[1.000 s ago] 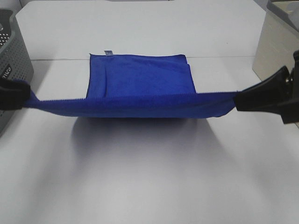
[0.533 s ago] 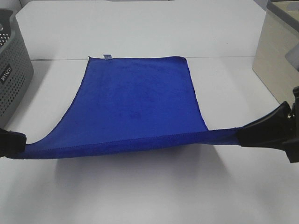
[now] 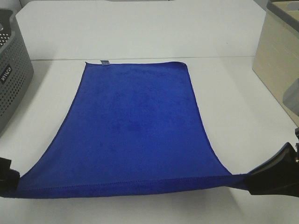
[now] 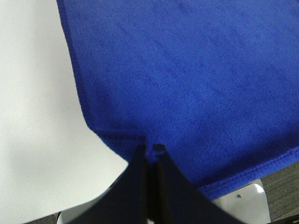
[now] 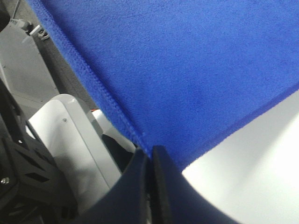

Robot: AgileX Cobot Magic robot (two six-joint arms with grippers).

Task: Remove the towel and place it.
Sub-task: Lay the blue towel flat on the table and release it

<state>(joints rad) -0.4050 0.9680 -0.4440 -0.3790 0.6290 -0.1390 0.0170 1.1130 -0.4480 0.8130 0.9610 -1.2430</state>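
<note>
The left jaws, at the lower left edge of the high view, are pressed together on the near left corner of the towel [image 3: 135,126]. Its wrist camera shows the two black tips meeting right on the stitched hem. The right jaws, at the lower right edge, pinch the near right corner the same way, with blue plush caught between tips that leave no gap.

Between the two grips the near short hem is pulled taut in a nearly straight line across the bottom of the frame. From there the towel spreads open and flat, with its long axis running from the bottom of the frame up toward the top centre. The far short hem lies square on the white bench [image 3: 233,93], and the small white tag [image 3: 105,62] sits at its far left corner. The long edges are smooth, without folds.

Bare bench lies along both long edges and beyond the far hem. A grey perforated basket [image 3: 11,65] stands at the upper left, well apart from the left edge. A beige container [image 3: 275,56] stands at the upper right, well apart from the right edge.
</note>
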